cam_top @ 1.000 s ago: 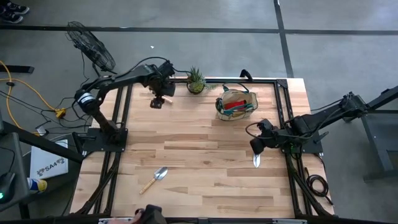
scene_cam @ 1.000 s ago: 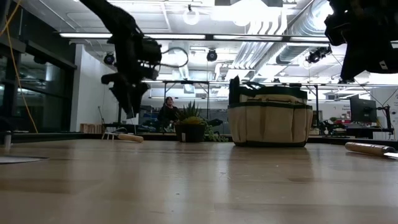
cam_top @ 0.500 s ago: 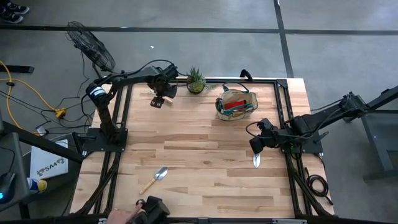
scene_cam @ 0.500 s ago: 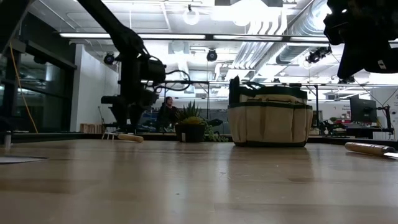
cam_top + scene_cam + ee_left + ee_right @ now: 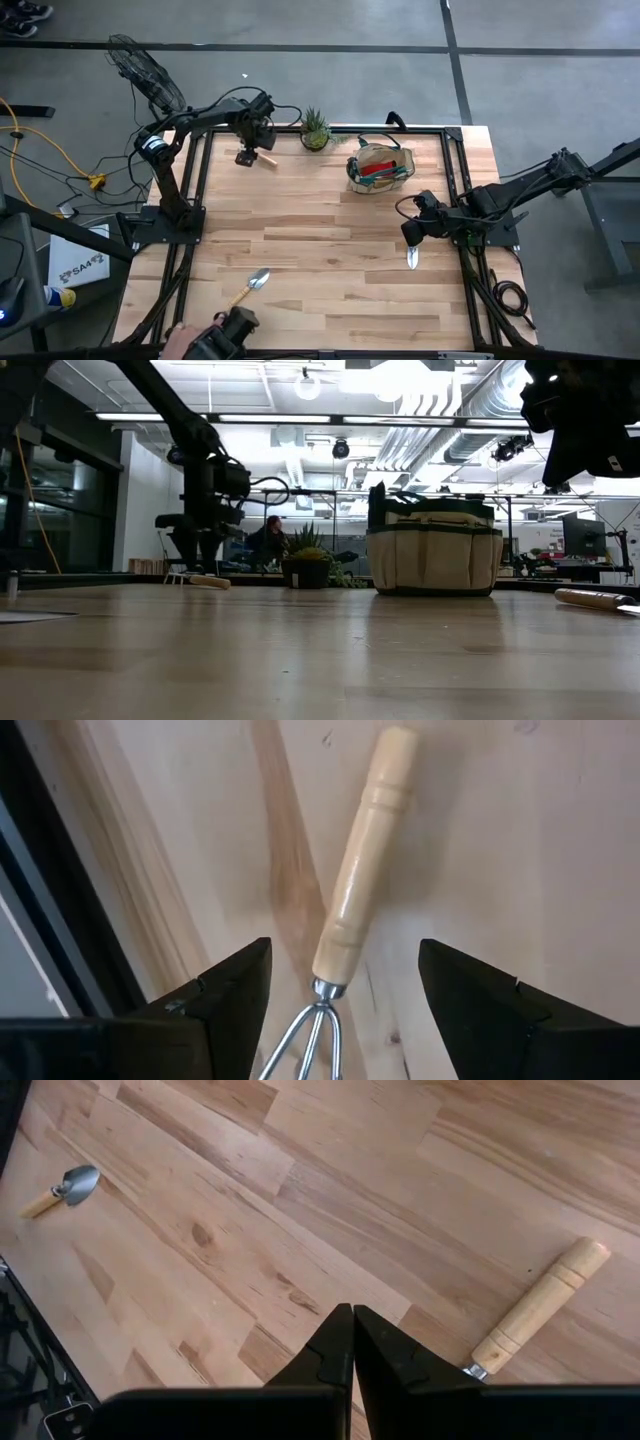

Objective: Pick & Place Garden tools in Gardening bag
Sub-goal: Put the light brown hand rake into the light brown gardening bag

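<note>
Left gripper [image 5: 337,995] shifted over rake [image 5: 358,880], jaws open astride it; right gripper [image 5: 352,1342] jaws closed.

Spiky potted plant [image 5: 314,129] on table [image 5: 330,270], floor fan [image 5: 145,72]

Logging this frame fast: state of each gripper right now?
Left gripper: open, straddling the rake, holding nothing.
Right gripper: shut, empty, beside a trowel.

Rake [image 5: 358,870]: pale wooden handle, silver tines. Bag [image 5: 434,550]: beige, dark green trim. Tabletop [image 5: 330,270]: light wood planks.
</note>
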Motion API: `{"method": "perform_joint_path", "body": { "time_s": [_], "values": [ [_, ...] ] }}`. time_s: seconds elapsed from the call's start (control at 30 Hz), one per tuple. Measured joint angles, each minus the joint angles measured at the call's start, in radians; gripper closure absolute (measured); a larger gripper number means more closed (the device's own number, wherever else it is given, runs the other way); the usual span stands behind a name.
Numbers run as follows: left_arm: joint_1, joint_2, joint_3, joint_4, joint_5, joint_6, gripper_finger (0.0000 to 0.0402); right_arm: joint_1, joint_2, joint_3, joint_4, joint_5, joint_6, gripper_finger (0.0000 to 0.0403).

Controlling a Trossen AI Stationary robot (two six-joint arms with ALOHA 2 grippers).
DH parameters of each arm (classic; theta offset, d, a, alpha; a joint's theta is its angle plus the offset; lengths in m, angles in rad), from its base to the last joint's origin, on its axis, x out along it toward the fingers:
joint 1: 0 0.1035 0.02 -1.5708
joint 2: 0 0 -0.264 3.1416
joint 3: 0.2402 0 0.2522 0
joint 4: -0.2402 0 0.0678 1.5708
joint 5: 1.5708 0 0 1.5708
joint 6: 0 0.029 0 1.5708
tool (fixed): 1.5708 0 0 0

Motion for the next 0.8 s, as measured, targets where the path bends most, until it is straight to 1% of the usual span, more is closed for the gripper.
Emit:
{"method": "perform_joint_path", "body": {
  "time_s": [0.3,0.47,0.6,0.7,0.8],
  "values": [
    [0.0,0.042,0.0,0.025,-0.025,0.054,0.0155,0.0,0.0,0.0,0.006,0.0,0.0,0.04],
    [0.001,0.068,0.0,0.024,-0.06,0.055,0.0155,0.0,0.0,0.0,0.006,0.0,0.0,0.04],
    [0.001,0.082,0.0,0.036,-0.06,0.055,0.0157,0.0,0.0,0.0,0.006,0.0,0.0,0.04],
    [0.001,0.09,0.0,0.037,-0.05,0.055,0.017,0.0,0.0,0.0,0.006,0.0,0.0,0.04],
    [0.001,0.096,0.001,0.034,-0.052,0.055,0.0198,0.0,0.0,0.0,0.006,0.0,0.0,0.04]
  ]
}}
